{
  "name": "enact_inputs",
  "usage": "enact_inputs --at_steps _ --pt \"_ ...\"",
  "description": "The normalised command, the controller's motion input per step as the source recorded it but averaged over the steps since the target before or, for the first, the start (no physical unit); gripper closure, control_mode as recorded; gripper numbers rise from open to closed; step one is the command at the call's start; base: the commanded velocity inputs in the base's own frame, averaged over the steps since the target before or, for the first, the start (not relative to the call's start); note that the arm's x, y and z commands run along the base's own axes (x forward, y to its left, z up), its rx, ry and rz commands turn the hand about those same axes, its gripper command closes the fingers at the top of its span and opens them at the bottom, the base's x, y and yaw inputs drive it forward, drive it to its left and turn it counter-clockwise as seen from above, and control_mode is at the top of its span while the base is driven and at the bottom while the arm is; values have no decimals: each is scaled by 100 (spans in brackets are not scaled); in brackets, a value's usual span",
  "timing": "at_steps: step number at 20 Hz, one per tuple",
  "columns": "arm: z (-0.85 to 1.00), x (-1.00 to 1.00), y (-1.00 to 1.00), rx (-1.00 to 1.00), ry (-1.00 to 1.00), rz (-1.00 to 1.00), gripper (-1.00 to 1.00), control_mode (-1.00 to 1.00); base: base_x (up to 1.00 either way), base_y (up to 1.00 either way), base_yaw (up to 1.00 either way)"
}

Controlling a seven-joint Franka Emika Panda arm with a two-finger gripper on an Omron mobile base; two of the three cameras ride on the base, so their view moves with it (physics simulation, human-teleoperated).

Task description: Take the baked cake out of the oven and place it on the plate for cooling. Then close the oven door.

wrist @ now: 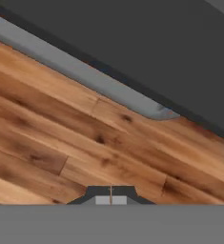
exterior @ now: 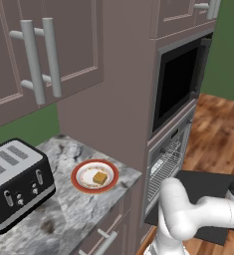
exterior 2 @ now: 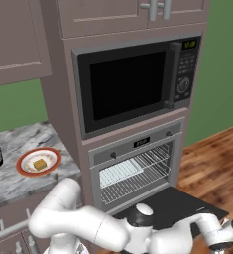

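Observation:
The baked cake (exterior: 100, 177) (exterior 2: 39, 164) sits as a small golden-brown block on the orange-rimmed plate (exterior: 76, 177) (exterior 2: 23, 164) on the marble counter. The oven (exterior 2: 138, 144) stands open, its wire racks showing. The oven door (exterior: 208, 184) (exterior 2: 175, 204) hangs down flat over the floor. In the hand view the door's dark panel (wrist: 132, 38) and silver bar handle (wrist: 85, 76) cross the top, above wooden floor. My gripper (wrist: 110, 200) is shut with nothing in it, a short way off the handle, low beside the door's outer edge.
A pale baking tray (exterior 2: 119, 173) lies on an oven rack. The black-windowed microwave (exterior 2: 133, 84) is built in above the oven. A dark toaster (exterior: 16, 182) stands left on the counter (exterior: 63, 219). Wooden floor (exterior 2: 212, 163) stretches right of the door.

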Motion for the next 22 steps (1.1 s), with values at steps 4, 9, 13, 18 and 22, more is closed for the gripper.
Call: enact_inputs --at_steps 4,9,13,18,22 --pt "-100 47 0 11 -5 26 100 -100 0 0 0" --pt "-100 14 -1 22 -24 23 100 -100 0 0 0" --pt "-100 6 -1 30 -37 21 100 -100 0 0 0" --pt "-100 0 -2 30 -58 28 100 -100 0 0 0" --pt "-58 25 27 38 -71 43 100 -100 0 0 0"
